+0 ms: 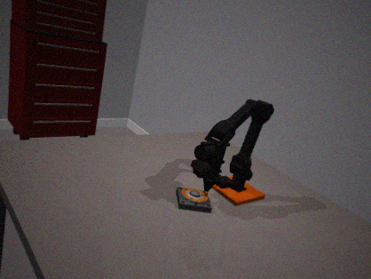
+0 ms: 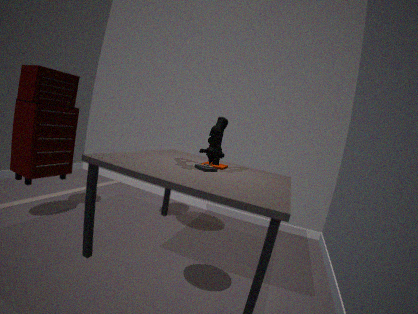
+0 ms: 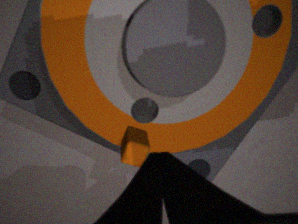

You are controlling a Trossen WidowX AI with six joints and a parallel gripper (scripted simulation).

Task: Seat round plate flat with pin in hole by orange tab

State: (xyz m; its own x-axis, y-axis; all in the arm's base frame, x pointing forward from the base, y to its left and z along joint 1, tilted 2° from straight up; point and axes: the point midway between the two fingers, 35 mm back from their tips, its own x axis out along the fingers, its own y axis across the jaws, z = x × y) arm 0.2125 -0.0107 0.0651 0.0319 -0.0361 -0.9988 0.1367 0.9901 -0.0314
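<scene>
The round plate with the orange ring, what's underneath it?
Under the round plate lies a gray square base with dark holes at its corners. The post fills the plate's middle opening. The plate hides the rest of the base, and no pin shows.
</scene>
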